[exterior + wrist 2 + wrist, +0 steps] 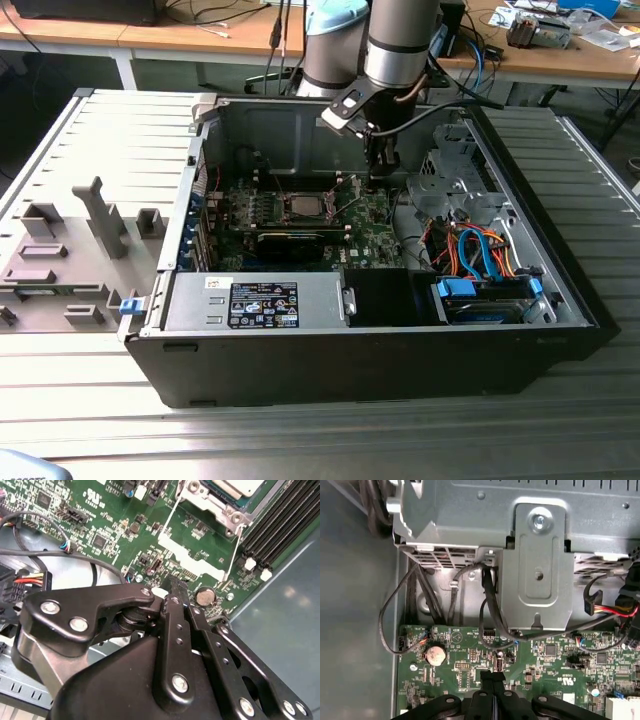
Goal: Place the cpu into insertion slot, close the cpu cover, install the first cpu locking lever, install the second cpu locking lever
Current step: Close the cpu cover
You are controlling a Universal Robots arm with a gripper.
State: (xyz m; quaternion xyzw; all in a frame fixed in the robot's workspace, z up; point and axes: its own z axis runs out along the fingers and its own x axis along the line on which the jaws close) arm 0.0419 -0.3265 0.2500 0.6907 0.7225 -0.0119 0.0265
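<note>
Gripper (pixel 381 180) was clenched on nothing, tips together just above the green motherboard (pixel 115 525), to the exterior view's right of the cpu (pixel 303 207). Second wrist view showed cpu cover (pixel 207 501) standing open, away from the chip. First wrist view showed a metal bracket (pixel 535 570) & cables (pixel 487 605) beyond the tips.

Exterior view: we look down from high and well back, across the ribbed tabletop (pixel 300 440), into the open computer case (pixel 350 365). The arm (pixel 400 40) enters from the far side.

Both wrist views sit close over the green circuit board (pixel 115 525), looking past the fingers (pixel 175 587) in roughly opposite directions. The second wrist view faces the memory slots (pixel 280 520), the first the drive bracket (pixel 535 570).

Shared: the coin cell (pixel 204 596) (pixel 434 655).
</note>
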